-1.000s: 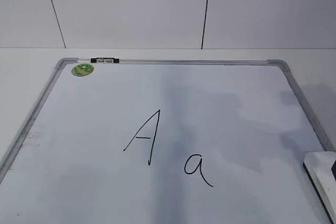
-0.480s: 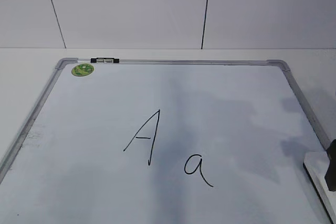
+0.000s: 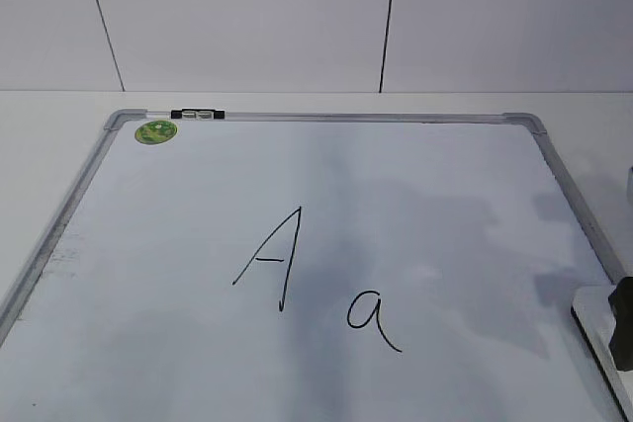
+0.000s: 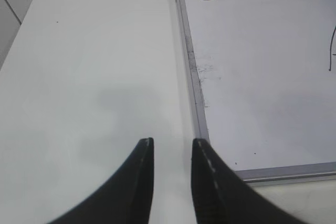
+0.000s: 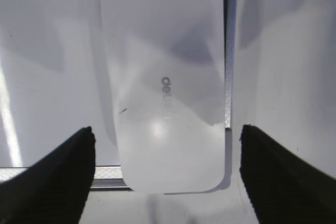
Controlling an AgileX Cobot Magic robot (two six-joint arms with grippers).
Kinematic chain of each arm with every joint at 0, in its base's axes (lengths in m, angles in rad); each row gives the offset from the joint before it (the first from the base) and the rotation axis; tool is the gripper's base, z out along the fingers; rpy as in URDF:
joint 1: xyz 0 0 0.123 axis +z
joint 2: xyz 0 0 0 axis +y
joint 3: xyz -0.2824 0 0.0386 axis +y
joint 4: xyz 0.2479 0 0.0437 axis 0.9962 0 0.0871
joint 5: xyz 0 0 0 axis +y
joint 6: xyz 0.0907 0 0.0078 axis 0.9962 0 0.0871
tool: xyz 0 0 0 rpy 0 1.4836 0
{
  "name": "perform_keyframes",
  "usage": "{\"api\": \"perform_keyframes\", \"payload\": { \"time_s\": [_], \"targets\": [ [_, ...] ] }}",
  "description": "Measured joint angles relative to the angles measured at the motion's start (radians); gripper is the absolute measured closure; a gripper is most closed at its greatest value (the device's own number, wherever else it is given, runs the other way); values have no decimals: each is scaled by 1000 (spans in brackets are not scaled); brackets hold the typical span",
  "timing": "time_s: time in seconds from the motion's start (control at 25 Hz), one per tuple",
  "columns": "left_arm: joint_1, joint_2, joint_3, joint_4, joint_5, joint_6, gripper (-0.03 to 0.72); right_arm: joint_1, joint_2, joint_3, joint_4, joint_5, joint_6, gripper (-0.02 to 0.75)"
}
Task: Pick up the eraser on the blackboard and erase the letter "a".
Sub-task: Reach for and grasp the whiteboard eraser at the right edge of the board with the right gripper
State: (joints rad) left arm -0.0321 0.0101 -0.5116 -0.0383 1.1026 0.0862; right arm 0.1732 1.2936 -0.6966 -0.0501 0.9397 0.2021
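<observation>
A white bench [image 3: 40, 135] runs back to a pale panelled wall [image 3: 247, 17] with two thin dark seams. Most of the bench is taken up by the blackboard [image 3: 415, 195] (really a white wipe-off board in a grey metal frame), lying flat, with a round green sticker [image 3: 156, 131] in its far left corner and a small dark clip [image 3: 198, 115] on the far edge. A large capital "A" [image 3: 272, 259] is drawn near the middle, and the letter "a" [image 3: 371, 318] sits just to its right and nearer the front, both unsmudged.

The eraser [image 5: 165, 82] lies on the board's near right corner, against the frame, logo side up. The right gripper [image 5: 165, 145] hangs over it with its fingers [image 5: 58, 177] spread wide, one on either side of the eraser and touching nothing that I can see.

The left gripper [image 4: 171, 150] hovers over bare bench beside the board's left edge, fingers [image 4: 139, 177] a narrow gap apart and empty.
</observation>
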Motion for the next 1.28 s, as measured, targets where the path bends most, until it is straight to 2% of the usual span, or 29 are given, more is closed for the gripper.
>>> {"api": "perform_keyframes", "payload": {
  "time_s": [1.28],
  "targets": [
    [0, 0, 0, 0, 0, 0, 494, 0, 79, 0, -25, -41, 2, 62]
  ]
}}
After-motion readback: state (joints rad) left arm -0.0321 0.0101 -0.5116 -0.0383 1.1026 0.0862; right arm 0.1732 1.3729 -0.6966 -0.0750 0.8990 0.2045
